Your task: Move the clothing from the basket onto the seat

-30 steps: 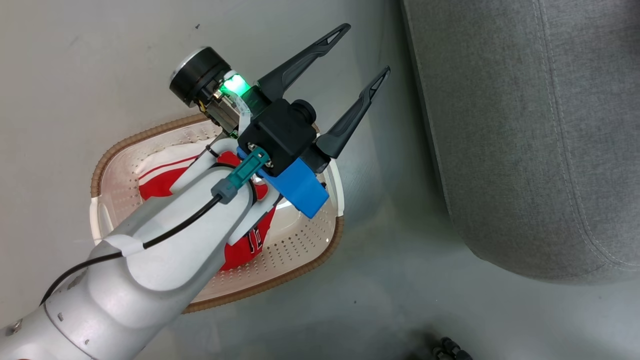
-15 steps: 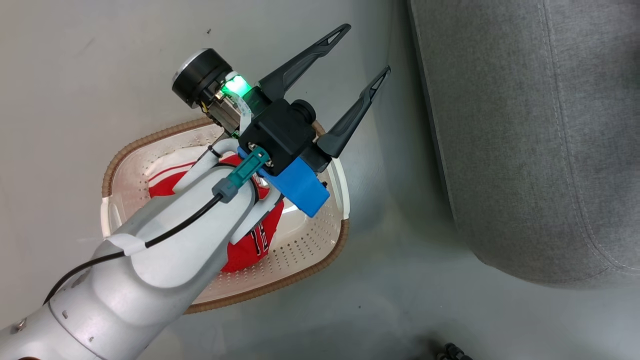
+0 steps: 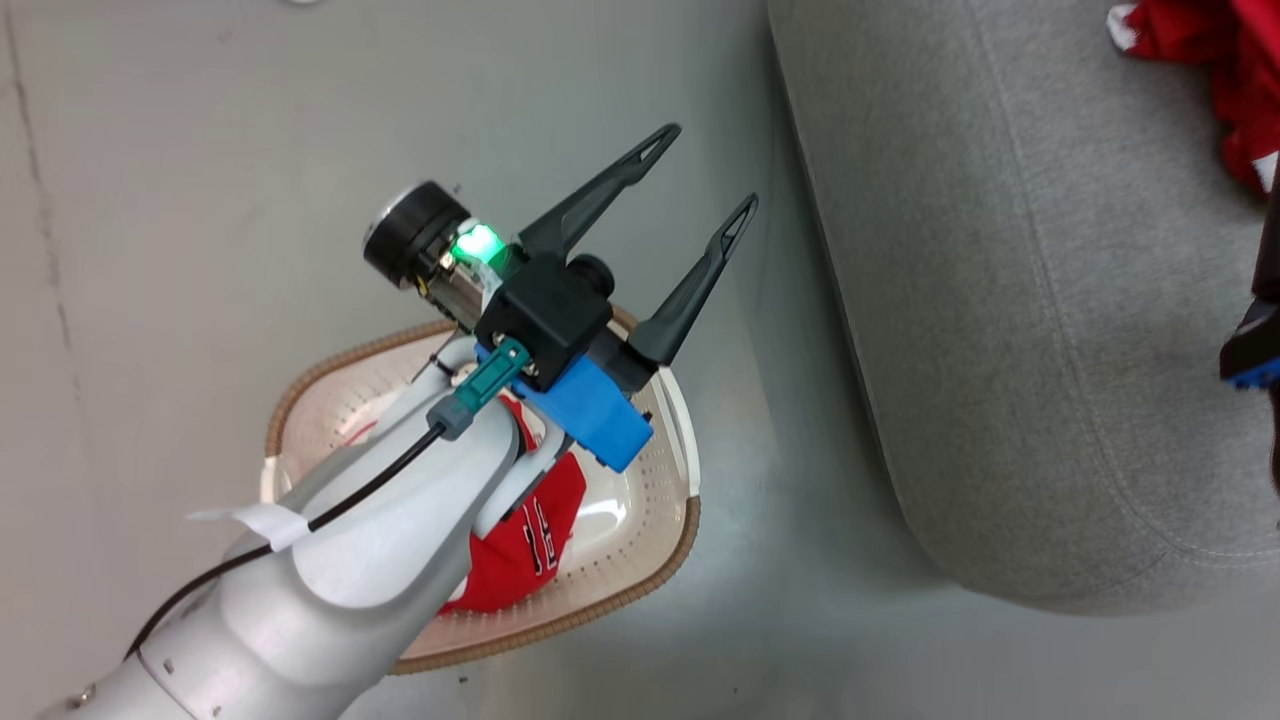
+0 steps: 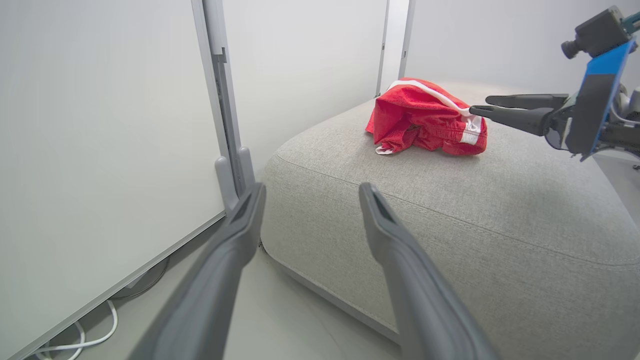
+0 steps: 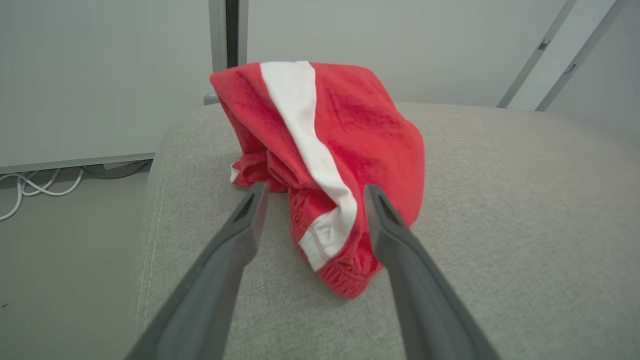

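Clothing piece (image 5: 360, 140) lying on seat (image 5: 500, 225), right tool (image 5: 315, 189) gaping wide; next, probably: wide left tool (image 3: 708, 165) descending for second piece (image 3: 520, 560) in basket (image 3: 690, 520).

The left forearm (image 3: 380, 560) hangs over the basket (image 3: 650, 510) and covers most of its opening. The garment inside (image 3: 500, 580) shows free at the right. Bare floor (image 3: 810, 500) runs open between basket and seat (image 3: 1000, 330). The seat's near part is open. Farther off a second red garment (image 4: 420, 117) lies on it, with the right gripper (image 5: 316, 189) spread astride its near edge, perhaps touching.
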You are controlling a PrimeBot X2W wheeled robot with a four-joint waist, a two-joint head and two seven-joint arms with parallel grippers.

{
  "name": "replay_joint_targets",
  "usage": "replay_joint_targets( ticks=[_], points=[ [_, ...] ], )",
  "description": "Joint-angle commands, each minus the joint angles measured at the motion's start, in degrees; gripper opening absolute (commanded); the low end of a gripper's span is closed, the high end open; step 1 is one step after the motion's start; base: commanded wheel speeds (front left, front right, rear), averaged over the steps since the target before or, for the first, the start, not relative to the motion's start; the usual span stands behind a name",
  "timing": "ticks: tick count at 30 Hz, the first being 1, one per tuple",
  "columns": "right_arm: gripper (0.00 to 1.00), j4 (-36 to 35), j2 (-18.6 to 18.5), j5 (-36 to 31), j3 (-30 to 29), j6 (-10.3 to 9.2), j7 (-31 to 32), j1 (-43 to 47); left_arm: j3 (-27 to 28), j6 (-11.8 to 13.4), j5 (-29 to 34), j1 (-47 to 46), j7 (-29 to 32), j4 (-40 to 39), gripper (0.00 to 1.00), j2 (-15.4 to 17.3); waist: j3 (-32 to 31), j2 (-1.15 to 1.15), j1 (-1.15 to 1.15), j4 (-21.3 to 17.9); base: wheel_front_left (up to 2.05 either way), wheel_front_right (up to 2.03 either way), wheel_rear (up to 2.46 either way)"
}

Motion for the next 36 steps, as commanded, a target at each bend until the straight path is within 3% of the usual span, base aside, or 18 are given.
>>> replay_joint_targets(
  ticks=[1,14,24,36],
  points=[
    [1.00,-1.8,0.6,-0.1,0.4,0.01,-0.2,2.9,0.5,0.4,-0.6,1.6,-0.5,0.5,1.00,-0.2,-3.8,0.00,0.00,0.6,0.00,0.00,0.00],
    [1.00,-14.4,5.0,1.1,5.6,0.01,-0.2,15.0,6.3,1.7,-1.2,11.7,-0.9,-0.5,1.00,0.0,-14.7,0.00,0.00,3.4,0.00,0.00,0.00],
    [1.00,-21.8,7.8,2.4,9.8,0.01,-0.2,21.2,16.9,3.3,0.1,22.3,-0.8,-4.2,1.00,-0.2,-20.6,0.00,0.00,7.2,0.00,0.00,0.00],
    [1.00,-24.0,11.1,1.0,14.1,0.01,-0.2,26.4,29.0,2.3,3.6,33.4,-0.8,-6.7,1.00,-1.7,-26.3,0.00,0.00,11.1,0.00,0.00,0.00]
  ],
)
